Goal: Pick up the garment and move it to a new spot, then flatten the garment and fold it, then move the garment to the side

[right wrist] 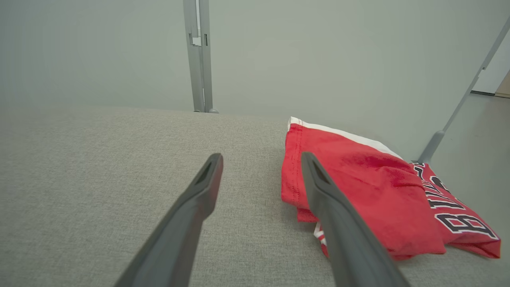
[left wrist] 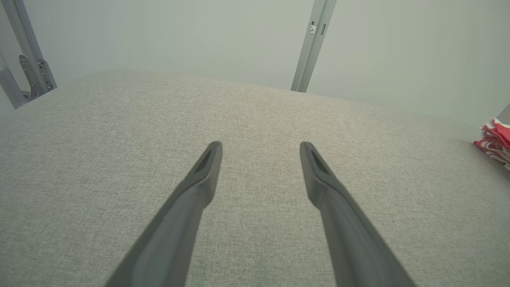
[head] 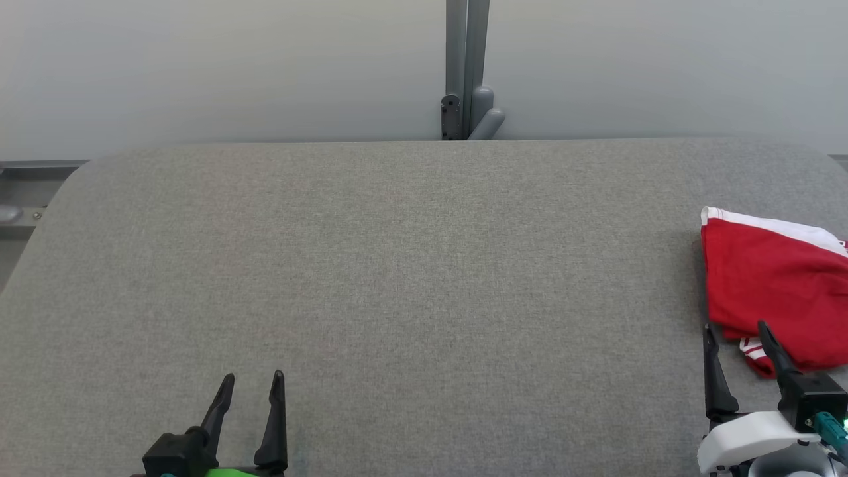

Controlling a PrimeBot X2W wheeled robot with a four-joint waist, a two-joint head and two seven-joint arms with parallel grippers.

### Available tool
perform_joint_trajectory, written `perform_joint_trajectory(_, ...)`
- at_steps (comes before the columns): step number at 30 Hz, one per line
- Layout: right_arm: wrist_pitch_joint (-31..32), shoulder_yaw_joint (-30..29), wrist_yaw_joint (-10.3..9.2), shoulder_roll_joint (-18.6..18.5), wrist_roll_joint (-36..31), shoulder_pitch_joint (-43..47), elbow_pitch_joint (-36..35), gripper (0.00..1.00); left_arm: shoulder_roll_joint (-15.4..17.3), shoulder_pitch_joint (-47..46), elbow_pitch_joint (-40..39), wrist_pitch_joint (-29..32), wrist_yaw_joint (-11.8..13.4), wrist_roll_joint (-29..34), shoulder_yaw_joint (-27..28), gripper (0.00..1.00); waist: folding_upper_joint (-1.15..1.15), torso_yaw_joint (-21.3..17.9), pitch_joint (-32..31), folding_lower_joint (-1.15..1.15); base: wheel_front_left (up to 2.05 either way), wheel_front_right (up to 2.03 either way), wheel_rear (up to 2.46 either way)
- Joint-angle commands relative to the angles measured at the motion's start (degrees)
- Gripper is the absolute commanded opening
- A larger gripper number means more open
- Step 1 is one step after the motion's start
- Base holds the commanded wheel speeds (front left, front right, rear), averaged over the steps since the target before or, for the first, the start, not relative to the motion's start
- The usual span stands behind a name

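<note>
The garment (head: 772, 285) is red with white trim and dark lettering. It lies folded in a compact bundle at the table's right edge, also seen in the right wrist view (right wrist: 370, 187) and at the far right of the left wrist view (left wrist: 496, 139). My right gripper (head: 735, 328) stands open just in front of the garment's near left corner, with nothing between its fingers. In the right wrist view (right wrist: 261, 159) its right finger crosses in front of the cloth. Over bare table at the lower left, my left gripper (head: 255, 377) is open and holds nothing (left wrist: 261, 145).
A grey fabric-covered table (head: 397, 265) spans the view, with wide bare room at its middle and left. A grey metal post (head: 467, 66) rises behind the far edge against a pale wall. Another slanted post (right wrist: 458, 115) stands beyond the garment.
</note>
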Motion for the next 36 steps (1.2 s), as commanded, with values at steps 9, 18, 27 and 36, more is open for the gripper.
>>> perform_joint_trajectory(9,-0.2,-0.3,-0.05,0.5,-0.2,0.9,0.2,1.0,0.2,0.5,-0.3,-0.1,-0.2,-0.6,0.1,1.0,0.19,-1.1,-0.3,0.0,0.0,0.0,0.0)
perform_joint_trajectory(18,-0.2,0.6,-0.05,0.4,0.8,0.1,0.7,1.0,0.1,0.2,-0.2,-0.1,-0.2,-1.1,-0.4,1.0,0.19,-0.7,-0.3,0.0,0.0,0.0,0.0)
perform_joint_trajectory(27,0.0,0.5,0.0,0.6,0.9,0.3,1.0,1.0,0.0,0.1,-0.1,0.0,0.0,-0.8,-0.7,1.0,0.0,-0.5,-0.3,0.0,0.0,0.0,0.0)
perform_joint_trajectory(36,0.0,0.4,0.0,0.6,0.9,0.1,1.0,1.0,0.0,-0.2,-0.2,0.0,0.1,-0.9,-0.8,1.0,0.01,-0.7,-0.2,0.0,0.0,0.0,0.0)
